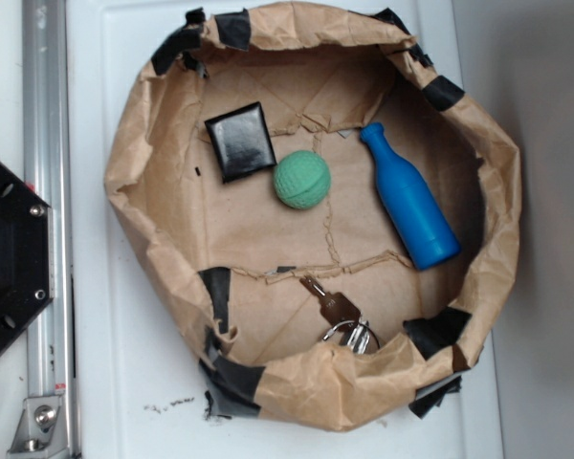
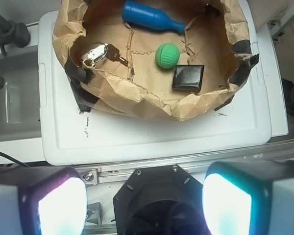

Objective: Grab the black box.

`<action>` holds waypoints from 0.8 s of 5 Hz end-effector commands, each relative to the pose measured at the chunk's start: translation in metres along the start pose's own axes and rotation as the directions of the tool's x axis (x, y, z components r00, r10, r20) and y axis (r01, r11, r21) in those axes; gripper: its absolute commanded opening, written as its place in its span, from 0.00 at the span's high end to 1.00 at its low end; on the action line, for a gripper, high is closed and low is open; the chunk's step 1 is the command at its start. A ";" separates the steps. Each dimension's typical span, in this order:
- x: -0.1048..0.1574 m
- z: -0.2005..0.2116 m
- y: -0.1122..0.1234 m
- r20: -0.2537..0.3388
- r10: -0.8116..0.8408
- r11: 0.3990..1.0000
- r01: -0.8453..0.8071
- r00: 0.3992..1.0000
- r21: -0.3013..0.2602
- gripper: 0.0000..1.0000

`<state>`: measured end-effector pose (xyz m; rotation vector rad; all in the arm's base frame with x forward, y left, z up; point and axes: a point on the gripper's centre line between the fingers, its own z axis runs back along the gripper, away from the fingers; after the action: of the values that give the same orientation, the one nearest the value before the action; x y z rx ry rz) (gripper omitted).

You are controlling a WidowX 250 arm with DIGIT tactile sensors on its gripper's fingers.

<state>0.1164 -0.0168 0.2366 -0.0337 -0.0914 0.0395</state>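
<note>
Two pale, glowing finger pads point(image 2: 61, 205) of my gripper point(image 2: 142, 205) sit spread wide at the bottom of the wrist view, holding nothing, hanging over the black hexagonal metal plate point(image 2: 159, 198), well back from the crumpled brown paper basin point(image 2: 137, 95) patched with matte black tape. Inside it, the small glossy black square box point(image 1: 240, 142) lies flat near the wall, just beside the textured green ball point(image 1: 302, 180). A smooth blue plastic bottle point(image 1: 408, 196) lies on its side; a metal key bunch point(image 1: 342, 316) rests apart.
</note>
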 end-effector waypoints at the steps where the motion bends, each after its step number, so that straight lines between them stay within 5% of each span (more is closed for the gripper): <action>1: 0.000 0.000 0.000 0.000 0.000 1.000 0.000 1.000 0.000 0.00; 3: 0.077 -0.020 0.026 -0.007 0.083 0.995 -0.082 0.997 0.055 0.00; 4: 0.105 -0.054 0.033 0.030 0.067 0.998 -0.067 0.997 0.008 0.00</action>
<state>0.2233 0.0118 0.1821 -0.0348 -0.0843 0.0863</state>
